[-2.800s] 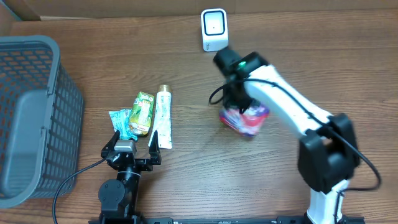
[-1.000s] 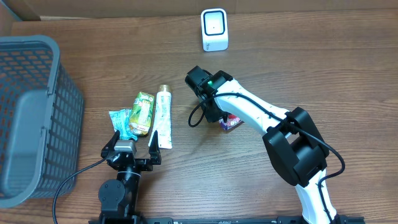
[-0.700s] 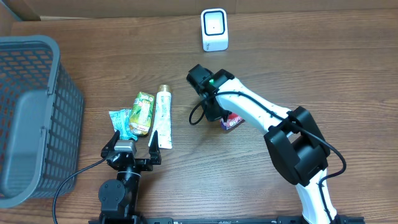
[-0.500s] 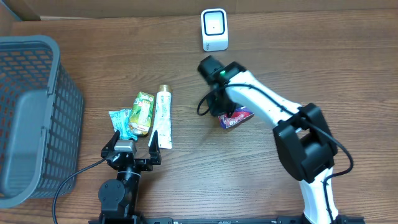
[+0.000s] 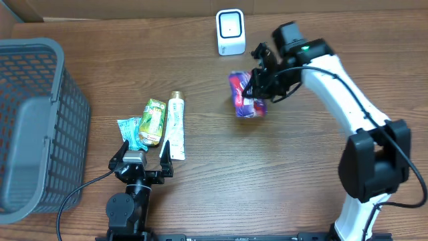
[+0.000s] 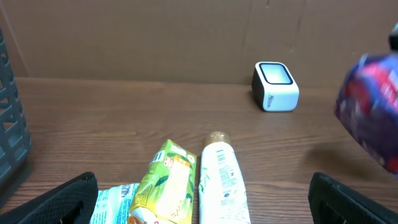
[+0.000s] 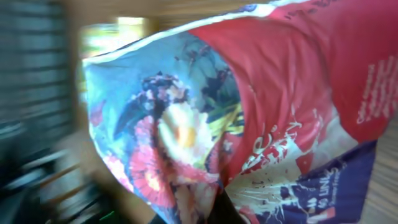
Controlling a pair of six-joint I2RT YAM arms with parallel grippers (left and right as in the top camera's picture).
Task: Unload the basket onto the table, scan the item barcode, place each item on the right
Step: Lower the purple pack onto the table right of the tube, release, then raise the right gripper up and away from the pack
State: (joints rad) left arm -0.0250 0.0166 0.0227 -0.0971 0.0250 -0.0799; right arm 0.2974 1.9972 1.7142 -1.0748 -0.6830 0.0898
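done: crinkly red-and-purple bag of liners clenched in right gripper (image 5: 261,83), near white box-shaped scanner (image 5: 230,31) | left: show barcode to scanner | left gripper (image 5: 143,151): jaws released, empty

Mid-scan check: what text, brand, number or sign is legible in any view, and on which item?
"re": a white script fragment on the red and purple bag, the rest cut off.
Smaller white print on that bag: blurred, unreadable.
Side marking on the white scanner: too small to read.
Print on the white tube and the green pack: too small to read.
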